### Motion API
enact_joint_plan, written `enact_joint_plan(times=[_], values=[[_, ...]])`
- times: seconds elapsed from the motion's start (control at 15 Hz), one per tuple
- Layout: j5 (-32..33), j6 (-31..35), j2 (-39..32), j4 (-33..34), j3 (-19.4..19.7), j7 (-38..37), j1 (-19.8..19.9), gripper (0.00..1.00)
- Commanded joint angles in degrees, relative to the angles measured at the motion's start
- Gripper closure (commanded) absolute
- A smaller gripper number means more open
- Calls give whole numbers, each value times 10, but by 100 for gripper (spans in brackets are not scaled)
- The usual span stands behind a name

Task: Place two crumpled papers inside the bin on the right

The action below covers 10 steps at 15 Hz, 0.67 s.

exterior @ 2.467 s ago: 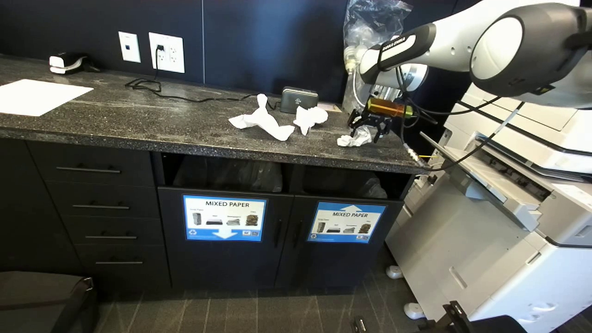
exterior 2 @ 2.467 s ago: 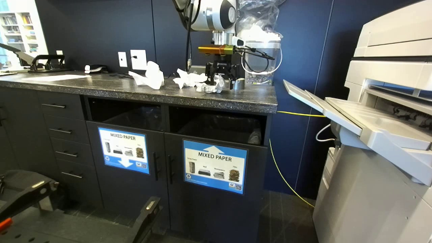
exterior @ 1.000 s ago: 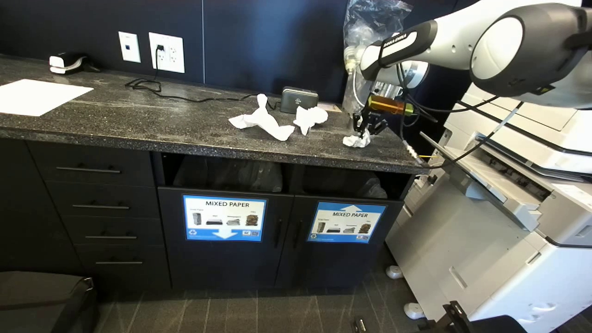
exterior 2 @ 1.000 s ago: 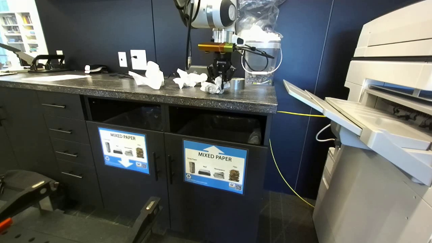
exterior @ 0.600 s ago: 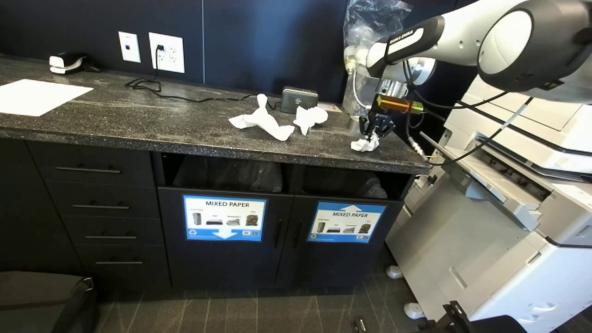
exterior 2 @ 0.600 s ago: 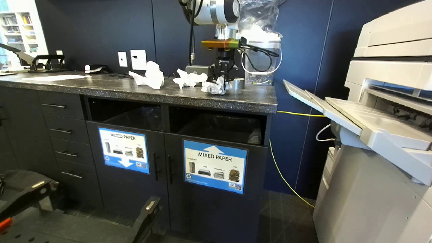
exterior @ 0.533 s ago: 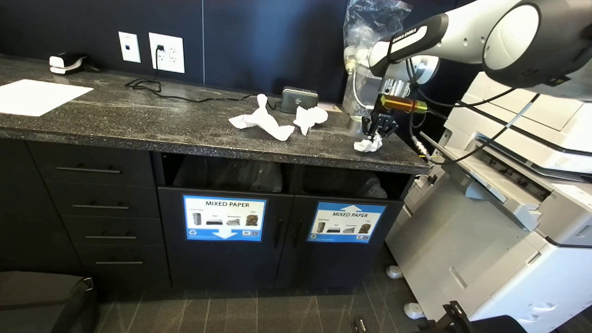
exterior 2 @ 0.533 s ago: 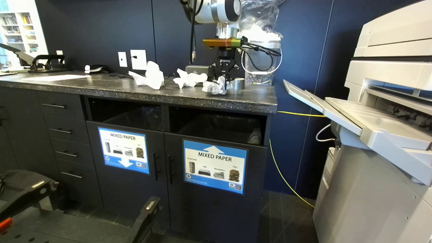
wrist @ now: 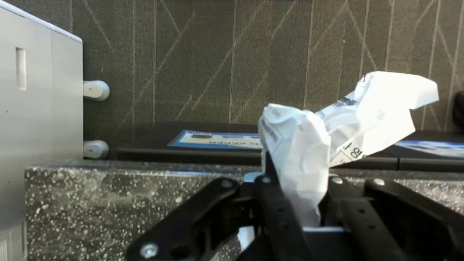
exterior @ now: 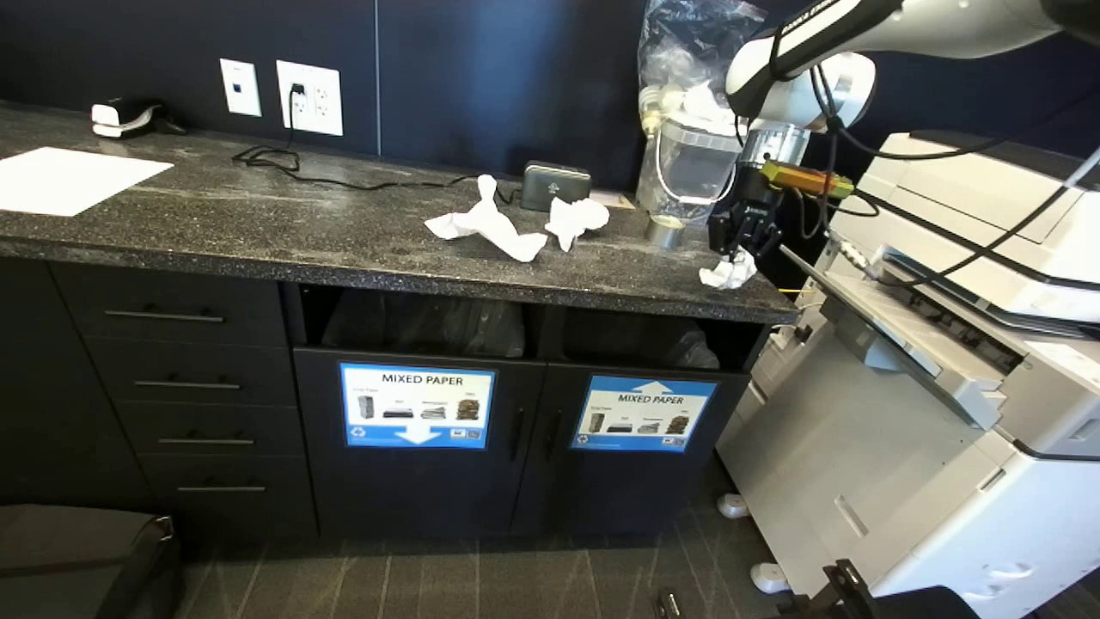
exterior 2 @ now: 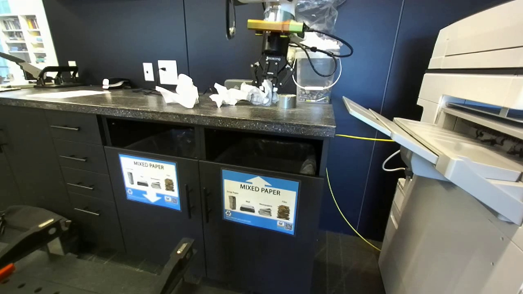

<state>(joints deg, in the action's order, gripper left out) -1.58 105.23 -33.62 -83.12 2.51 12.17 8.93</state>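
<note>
My gripper [exterior: 737, 253] is shut on a white crumpled paper [exterior: 727, 272] and holds it just above the counter near its right end. In the wrist view this printed paper [wrist: 308, 148] sticks out between the fingers, which partly cover it. Two more crumpled papers lie on the counter to the left: a wider one [exterior: 488, 227] and a smaller one [exterior: 576, 221]. Beneath the countertop, the bin on the right [exterior 2: 269, 149] shows through the dark opening above a "MIXED PAPER" sign; its inside is too dark to make out.
Behind the gripper stand a tape roll [exterior 2: 287, 101] and a clear bucket [exterior 2: 315, 69] with a plastic bag above. A small black box [exterior: 557, 186] sits at the wall. The printer's tray [exterior: 894, 327] juts out right of the counter [exterior: 361, 232]. The left bin opening [exterior 2: 151, 136] adjoins.
Spread around the paper at first, the gripper has shut on it. Gripper and paper have since risen and moved right toward the counter's end. The two other papers have stayed put.
</note>
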Motion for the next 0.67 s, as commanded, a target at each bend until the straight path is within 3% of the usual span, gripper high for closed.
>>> enact_joint_plan(times=[0.0, 0.4, 0.6], values=[[1, 15, 107, -141, -6, 35, 2, 93], [-11, 44, 212, -321, -14, 75, -6, 93], [-24, 125, 246, -419, -18, 92, -13, 93]])
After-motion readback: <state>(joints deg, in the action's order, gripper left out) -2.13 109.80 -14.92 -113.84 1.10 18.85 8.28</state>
